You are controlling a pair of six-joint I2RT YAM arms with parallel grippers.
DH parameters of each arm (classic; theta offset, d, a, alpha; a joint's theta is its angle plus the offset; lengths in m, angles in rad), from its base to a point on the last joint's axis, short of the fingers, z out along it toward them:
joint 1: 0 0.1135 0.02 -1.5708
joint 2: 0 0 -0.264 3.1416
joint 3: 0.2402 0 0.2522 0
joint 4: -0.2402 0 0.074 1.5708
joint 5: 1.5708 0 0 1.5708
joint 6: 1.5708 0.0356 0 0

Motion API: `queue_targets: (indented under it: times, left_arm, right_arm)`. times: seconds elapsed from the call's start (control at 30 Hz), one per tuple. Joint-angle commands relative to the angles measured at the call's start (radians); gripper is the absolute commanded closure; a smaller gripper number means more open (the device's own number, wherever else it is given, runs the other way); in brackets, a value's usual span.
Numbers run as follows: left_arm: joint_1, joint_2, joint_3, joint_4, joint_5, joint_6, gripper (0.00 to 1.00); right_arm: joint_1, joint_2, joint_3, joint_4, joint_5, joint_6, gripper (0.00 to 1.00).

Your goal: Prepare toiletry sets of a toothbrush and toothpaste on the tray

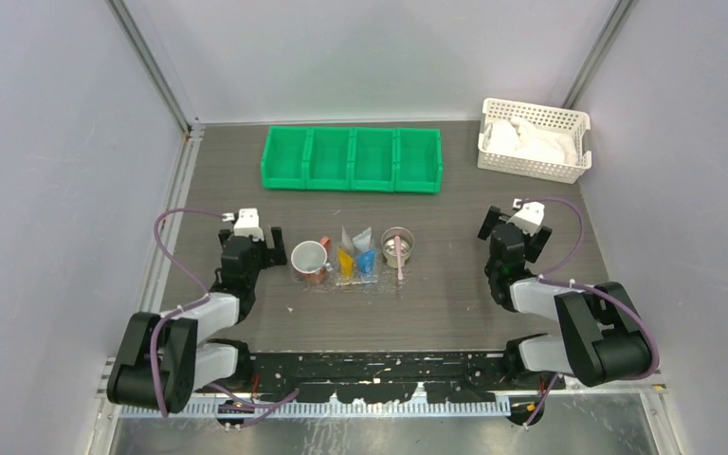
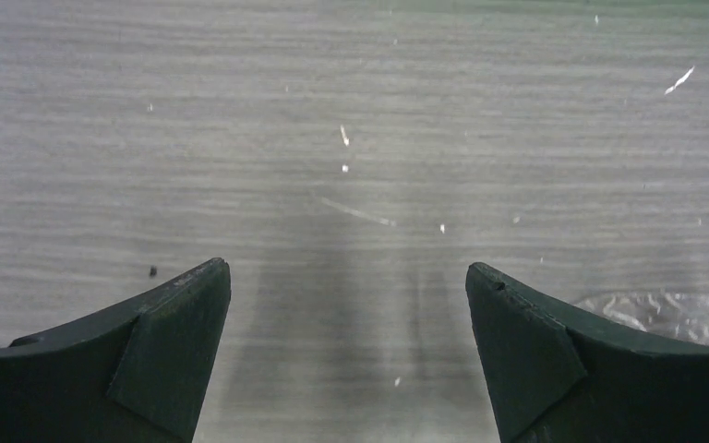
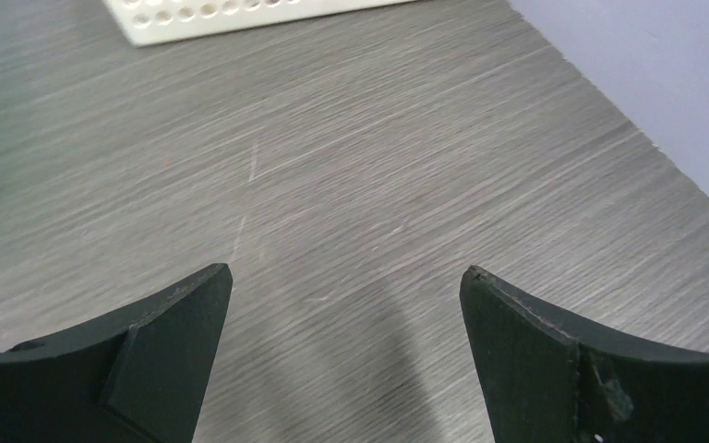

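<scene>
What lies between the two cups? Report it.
Top view: toothpaste tubes, one yellow, one blue, on the clear tray fill the gap between the copper cup and the steel cup.

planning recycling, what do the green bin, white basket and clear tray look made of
The green bin looks like rigid moulded plastic: uniform colour, slight sheen. The white basket is probably plastic too, matte, walls pierced by a regular grid of holes. The tray seems thin clear plastic: glossy, crinkled, the table showing through.

Left pincer [image 2: 348, 266], right pincer [image 3: 346, 269]: dark wedge fingers [image 2: 166, 360]; arms [image 1: 210, 311] black-grey, purple cables [image 1: 158, 237].
</scene>
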Motion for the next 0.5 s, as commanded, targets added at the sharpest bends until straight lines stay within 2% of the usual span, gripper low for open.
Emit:
queue_targets:
  times: [0.0,0.1,0.2,0.3,0.4,0.47]
  left_arm:
    - [0.006,0.077,0.09,0.159,-0.018,0.029,0.0]
    - [0.006,0.123,0.109,0.189,-0.029,0.029,0.0]
    - [0.006,0.148,0.145,0.148,-0.013,0.04,0.0]
    - [0.006,0.135,0.122,0.183,0.009,0.048,0.0]
    - [0.006,0.092,0.044,0.29,0.057,0.056,0.0]
    - [0.006,0.064,-0.002,0.348,0.072,0.062,0.0]
  right_arm:
    - [-0.054,0.0,0.039,0.06,0.001,0.063,0.0]
    - [-0.055,0.01,0.074,-0.009,-0.086,0.037,0.0]
    - [-0.056,0.031,0.142,-0.151,-0.073,0.054,0.0]
    - [-0.058,-0.002,0.045,0.039,-0.082,0.031,0.0]
    - [-0.057,0.002,0.009,0.13,0.038,0.023,0.0]
    - [-0.057,0.009,-0.04,0.251,0.048,0.0,0.0]
